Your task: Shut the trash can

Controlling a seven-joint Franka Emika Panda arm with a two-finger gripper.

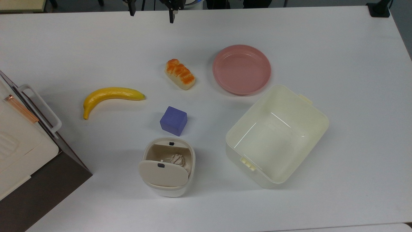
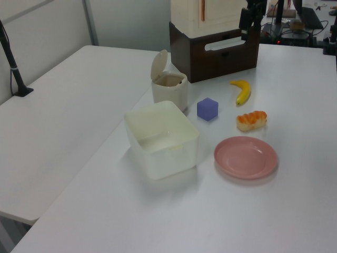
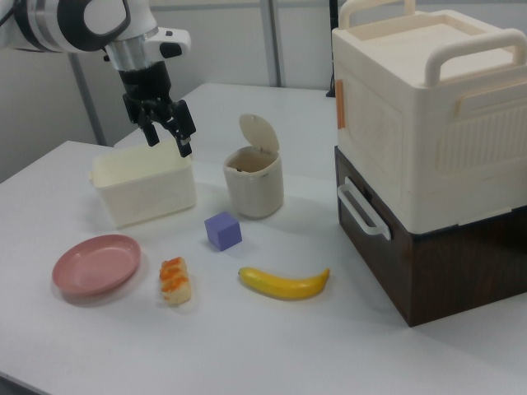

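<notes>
Your trash can (image 1: 168,167) sits low in the centre of the top view, with its beige lid (image 1: 163,173) swung up and standing open; a crumpled wad of paper (image 1: 178,159) lies inside. In the right view the lid (image 3: 258,132) stands nearly upright above the rim at mid-frame.

The tool (image 3: 167,130) hangs in the upper left of the right view, fingers spread and holding nothing, well apart from the can and above the desk (image 1: 338,48).

Watch these risks as you come in:

- The can looks light. If you push the lid sideways rather than down over its hinge, you will likely slide or tip the whole can instead of closing it.
- The purple cube (image 1: 173,120) lies just beside the can, on the side toward the top of the top view. A low approach from there could knock it into the can.
- The pale-yellow tub (image 1: 276,135) stands near, to the right in the top view; a wide swing may clip its wall.
- The paper wad sits high enough that it may stop the lid from latching, though I cannot tell for certain.
- Press too lightly and the latch may not catch, and the lid could spring up again.
</notes>
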